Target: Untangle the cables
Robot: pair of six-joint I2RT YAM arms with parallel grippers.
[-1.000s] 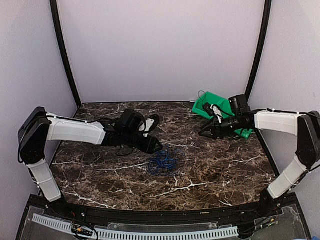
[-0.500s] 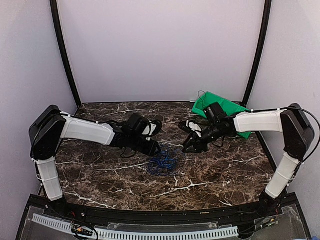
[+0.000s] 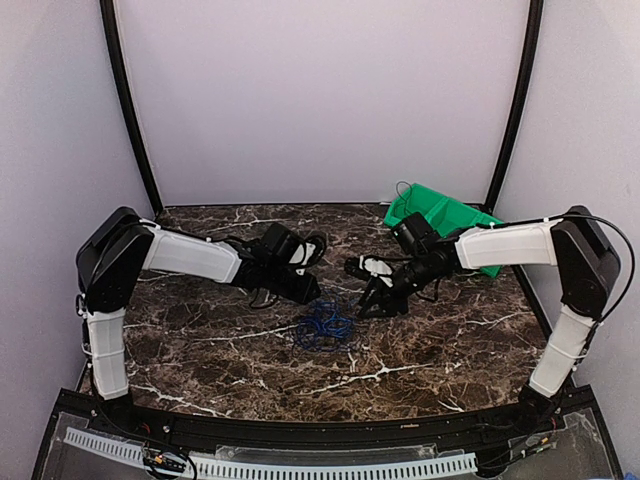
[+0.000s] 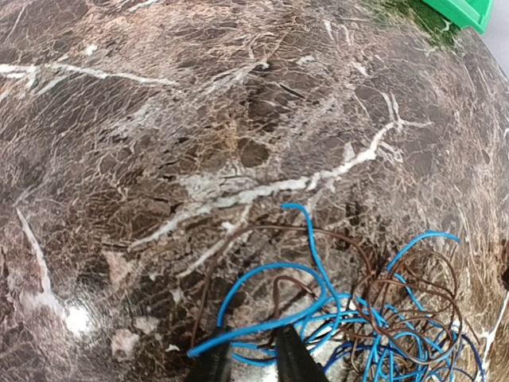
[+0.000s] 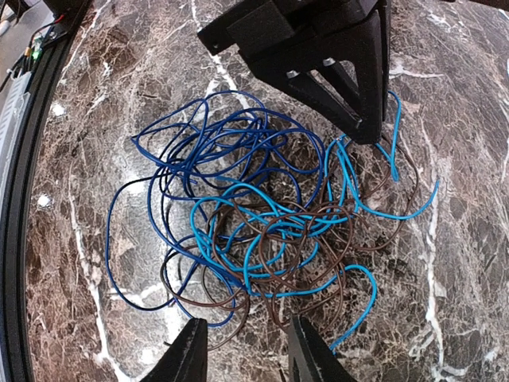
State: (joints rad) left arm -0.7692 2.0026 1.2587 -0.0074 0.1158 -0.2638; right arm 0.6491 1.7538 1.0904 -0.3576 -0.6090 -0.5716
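The cables (image 3: 326, 326) lie as one loose clump on the marble table, between the two arms. In the right wrist view the cables (image 5: 254, 215) are thin dark blue, light blue and brown wires looped through each other. My left gripper (image 3: 310, 296) is at the clump's far-left edge. Its fingers are a little apart in the left wrist view (image 4: 250, 358), and a light blue wire (image 4: 262, 333) lies across their tips. My right gripper (image 3: 372, 305) is at the clump's right edge. It is open and empty (image 5: 246, 350), just short of the nearest loops.
A green bin (image 3: 440, 215) stands at the back right of the table; its corner also shows in the left wrist view (image 4: 461, 9). The left gripper's black body (image 5: 318, 48) hangs over the far side of the clump in the right wrist view.
My right arm has swung left from the green bin down to the clump's right edge. My left gripper has come down, closer to the table. The clump has barely moved.
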